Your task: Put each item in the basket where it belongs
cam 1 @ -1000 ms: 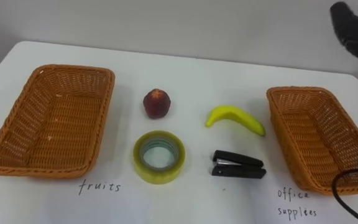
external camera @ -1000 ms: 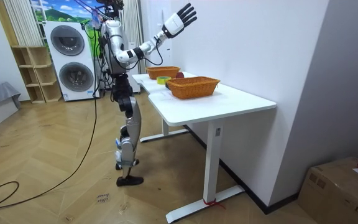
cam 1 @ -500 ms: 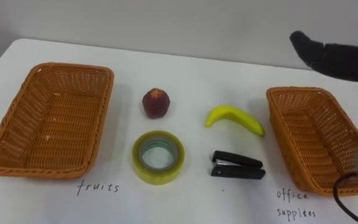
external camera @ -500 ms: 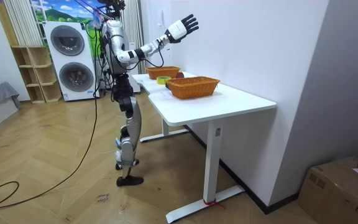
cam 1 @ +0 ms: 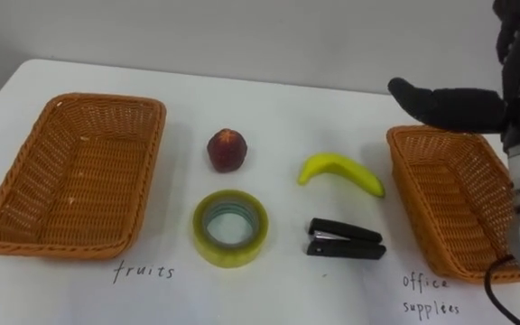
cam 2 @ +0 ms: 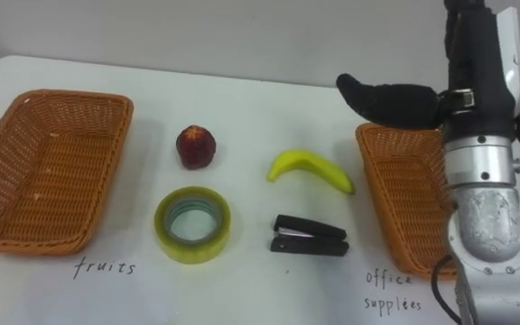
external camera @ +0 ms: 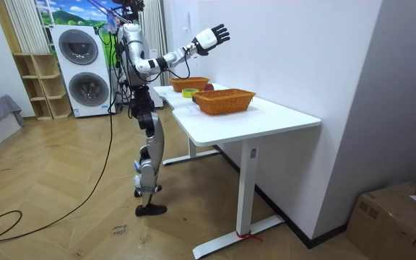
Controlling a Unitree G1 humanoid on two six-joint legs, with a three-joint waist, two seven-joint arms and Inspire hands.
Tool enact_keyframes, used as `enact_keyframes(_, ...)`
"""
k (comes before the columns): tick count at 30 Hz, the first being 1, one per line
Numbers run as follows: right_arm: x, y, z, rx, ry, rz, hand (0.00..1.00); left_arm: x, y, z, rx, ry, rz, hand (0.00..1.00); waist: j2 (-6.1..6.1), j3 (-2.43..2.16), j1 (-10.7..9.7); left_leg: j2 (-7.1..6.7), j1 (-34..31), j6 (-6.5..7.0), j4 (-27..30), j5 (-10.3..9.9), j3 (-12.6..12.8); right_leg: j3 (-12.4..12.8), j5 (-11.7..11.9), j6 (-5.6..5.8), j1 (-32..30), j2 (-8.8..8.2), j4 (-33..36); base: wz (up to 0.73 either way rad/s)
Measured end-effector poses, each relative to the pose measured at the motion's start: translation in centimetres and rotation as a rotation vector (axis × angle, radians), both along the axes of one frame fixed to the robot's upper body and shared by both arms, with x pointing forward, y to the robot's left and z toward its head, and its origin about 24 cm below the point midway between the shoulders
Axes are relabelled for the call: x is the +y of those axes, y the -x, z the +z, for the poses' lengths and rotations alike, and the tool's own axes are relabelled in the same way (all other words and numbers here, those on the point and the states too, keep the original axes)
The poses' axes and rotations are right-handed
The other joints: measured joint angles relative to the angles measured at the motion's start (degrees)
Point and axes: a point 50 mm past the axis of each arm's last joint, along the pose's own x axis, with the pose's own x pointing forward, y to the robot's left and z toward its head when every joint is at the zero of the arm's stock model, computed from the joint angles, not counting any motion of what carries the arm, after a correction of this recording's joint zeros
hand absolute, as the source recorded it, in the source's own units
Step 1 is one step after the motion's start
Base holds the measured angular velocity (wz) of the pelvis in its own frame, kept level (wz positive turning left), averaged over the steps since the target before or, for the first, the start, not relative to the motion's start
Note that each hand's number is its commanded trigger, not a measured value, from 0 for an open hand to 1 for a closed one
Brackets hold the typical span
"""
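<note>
Clock is read on the table (cam 1: 269,99), 6 = the edge next to the robot.

Nearest, at abt 6, lies the tape roll (cam 1: 230,227), flat w/ its hole up. At abt 5, near it, lies the black stapler (cam 1: 346,240), flat & closed. Further in, the red fruit (cam 1: 227,149) sits at 11. The banana (cam 1: 341,171) is at 1, near the right basket (cam 1: 411,199) but not touching it. The left basket (cam 1: 106,101) is at 9, the right one at 3. Both are empty, so nothing is sorted yet.

Farthest, at abt 2, the right hand (cam 1: 445,102) hangs in the air over the far corner of the right basket. Its fingers are straight & point to 12, w/ nothing in them. The room view shows it high above the table.

What could go wrong, I think:
- The hand has a long way down. If it drops too near 3, it can bump the basket rim & push the basket.
- The red fruit is round & may roll if poked.
- The stapler is low & flat, so fingers may slip off it.
- Tape & stapler lie close, so grabbing one may knock the other.
</note>
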Motion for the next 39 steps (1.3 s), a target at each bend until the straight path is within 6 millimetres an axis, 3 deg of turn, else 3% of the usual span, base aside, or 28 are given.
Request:
enact_keyframes(7, 1.0, -0.3, -1.1, 0.072, 0.066, 0.067, 0.0, -0.1, -0.2, 0.0, 0.004, -0.001, -0.032, 0.0, -0.19, 0.04, 0.02, 0.01, -0.05, 0.0, 0.07, 0.0, -0.12, 0.11, 0.0, 0.0, 0.0, 0.02, -0.02, 0.0)
enact_keyframes(12, 1.7, -0.8, -3.6, 0.223, 0.15, 0.122, 0.0, -0.2, -0.9, 0.0, -0.005, 0.0, -0.05, 0.0, -0.46, 0.16, 0.94, 0.01, -0.06, 0.0, 0.15, 0.0, -0.01, 0.48, 0.0, 0.0, -0.15, 0.01, 0.01, -0.02)
enact_keyframes(22, 2.3, -0.8, -3.9, 0.271, 0.197, 0.2, 0.0, -0.1, -1.2, 0.0, -0.007, 0.012, -0.051, 0.0, -0.69, 0.14, 1.62, 0.01, -0.1, 0.0, 0.35, 0.0, -0.19, 0.45, 0.0, 0.0, -0.01, -0.05, 0.0, 0.0)
enact_keyframes(30, 2.6, -0.8, -4.4, 0.326, 0.237, 0.258, 0.0, 0.0, -2.4, 0.1, -0.026, 0.028, -0.067, 0.0, -0.19, 0.34, 1.68, 0.0, -0.5, -0.01, 0.62, -0.01, -0.64, -0.06, 0.04, -0.05, -0.03, -0.01, 0.01, 0.02)
enact_keyframes(39, 2.4, -0.7, -5.7, 0.43, 0.32, 0.285, 0.0, 0.1, -2.3, 0.1, -0.021, 0.029, -0.066, 0.0, -0.03, 0.14, 1.74, -0.07, -0.87, -0.01, 0.55, 0.0, -0.72, 0.09, 0.04, -0.06, -0.42, 0.02, -0.05, 0.0)
